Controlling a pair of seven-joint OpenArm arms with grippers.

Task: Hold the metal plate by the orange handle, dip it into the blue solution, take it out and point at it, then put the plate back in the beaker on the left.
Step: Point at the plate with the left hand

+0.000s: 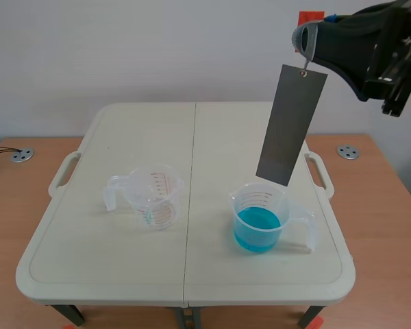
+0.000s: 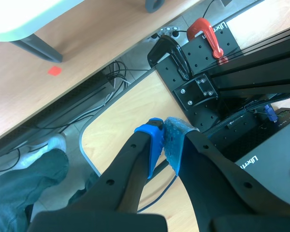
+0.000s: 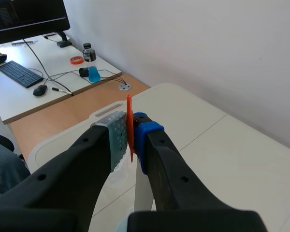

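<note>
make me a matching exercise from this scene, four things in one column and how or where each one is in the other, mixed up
Things:
1. metal plate
2. left beaker
3. right beaker
4. left tool

States:
A. holds blue liquid
B. clear and empty
C. shut on nothing, away from the table
D. hangs in the air below the orange handle, which is clamped in the right tool

Pairs: 1-D, 2-B, 3-A, 4-C
</note>
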